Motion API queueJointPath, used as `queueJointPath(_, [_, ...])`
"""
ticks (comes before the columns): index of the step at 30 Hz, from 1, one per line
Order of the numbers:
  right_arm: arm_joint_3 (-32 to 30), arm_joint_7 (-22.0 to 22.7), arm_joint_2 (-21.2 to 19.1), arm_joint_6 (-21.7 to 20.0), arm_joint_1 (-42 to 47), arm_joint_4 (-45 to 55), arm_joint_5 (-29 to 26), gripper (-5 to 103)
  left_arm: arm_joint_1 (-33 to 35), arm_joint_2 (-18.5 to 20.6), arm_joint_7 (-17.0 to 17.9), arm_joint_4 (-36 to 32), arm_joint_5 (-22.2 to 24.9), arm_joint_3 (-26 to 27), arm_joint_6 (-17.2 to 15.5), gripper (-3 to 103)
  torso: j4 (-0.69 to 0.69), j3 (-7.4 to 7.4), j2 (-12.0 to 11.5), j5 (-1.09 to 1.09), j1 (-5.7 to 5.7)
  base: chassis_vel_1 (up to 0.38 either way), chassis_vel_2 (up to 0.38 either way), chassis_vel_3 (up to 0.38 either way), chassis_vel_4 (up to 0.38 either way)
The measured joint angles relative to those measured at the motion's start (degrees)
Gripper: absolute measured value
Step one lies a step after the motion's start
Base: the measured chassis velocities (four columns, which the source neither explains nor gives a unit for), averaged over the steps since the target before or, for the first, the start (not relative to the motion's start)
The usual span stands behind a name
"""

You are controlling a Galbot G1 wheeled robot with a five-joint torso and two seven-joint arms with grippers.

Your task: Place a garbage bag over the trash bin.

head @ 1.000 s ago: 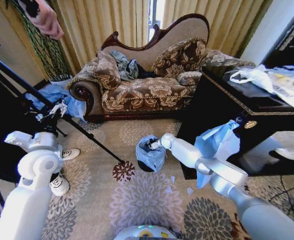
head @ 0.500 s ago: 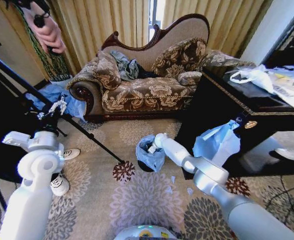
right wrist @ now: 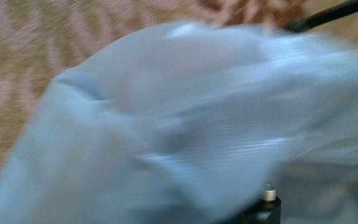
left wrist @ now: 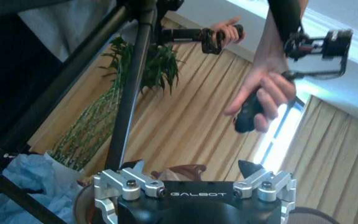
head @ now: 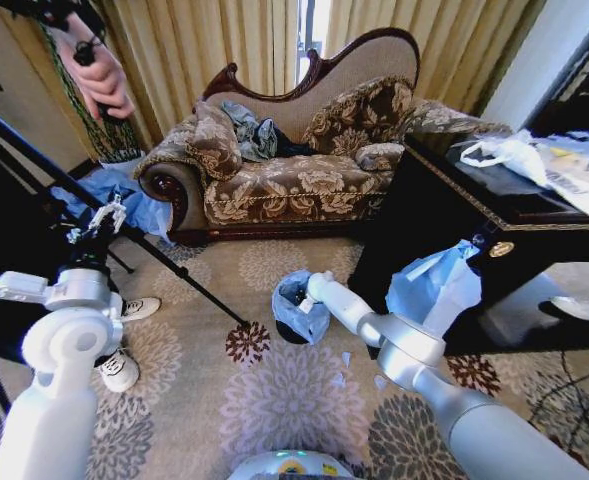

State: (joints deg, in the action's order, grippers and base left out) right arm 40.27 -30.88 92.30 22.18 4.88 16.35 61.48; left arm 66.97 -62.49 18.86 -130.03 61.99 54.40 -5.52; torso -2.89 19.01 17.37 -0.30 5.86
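Note:
The pale blue garbage bag is draped loosely over the black trash bin on the carpet in front of the sofa; only the bin's dark base shows under the film. My right gripper reaches in from the right and presses against the bag at the bin's top. In the right wrist view the garbage bag lies right against the camera. My left gripper is held up at the far left beside a tripod, well away from the bin. There my left gripper stands open, holding nothing.
A patterned sofa stands behind the bin and a black cabinet to its right, with a larger blue plastic bundle hanging at its corner. A tripod leg slants across the carpet on the left. A person's shoes stand near my left arm.
My right gripper has moved left and down against the bag over the bin, pushing the film lower. My left arm has drifted slightly left.

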Motion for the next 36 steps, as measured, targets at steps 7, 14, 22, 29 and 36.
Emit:
queueJointPath(7, [2.1, 1.2, 0.0, -2.4, 1.3, -1.6, -0.5, 0, 2.9, -0.5, -0.6, -2.9, 1.9, 2.4, 0.5, 100, 0.01, -0.02, 0.0, 0.01, -0.01, 0.0, 0.0, 0.0, 0.0])
queueJointPath(14, [2.3, 2.4, 0.0, -3.8, 1.5, -2.2, -1.4, 0, 3.9, -1.5, -1.0, -2.9, 1.6, 2.4, 1.1, 100, -0.01, -0.03, 0.0, 0.01, -0.02, 0.0, 0.0, 0.0, 0.0])
queueJointPath(22, [3.4, 4.7, 0.0, -6.5, 1.5, -3.9, -2.2, 0, 5.5, -3.8, -1.1, -4.8, 1.1, 2.0, 1.2, 100, 0.01, -0.03, 0.0, 0.01, -0.02, 0.0, 0.0, 0.0, 0.0])
queueJointPath(29, [3.4, 7.0, -0.1, -9.6, 2.0, -4.1, -4.9, 10, 6.0, -4.0, -1.3, -4.2, 1.1, 2.2, 1.5, 98, -0.03, -0.04, 0.1, -0.01, -0.02, 0.0, 0.0, 0.0, 0.0])
queueJointPath(36, [3.9, 7.6, -0.2, -16.4, 2.7, -6.5, -18.4, 38, 6.0, -4.3, -1.3, -4.1, 1.2, 1.9, 1.6, 99, -0.04, 0.05, -0.1, 0.03, 0.08, -0.006, 0.002, 0.003, -0.008])
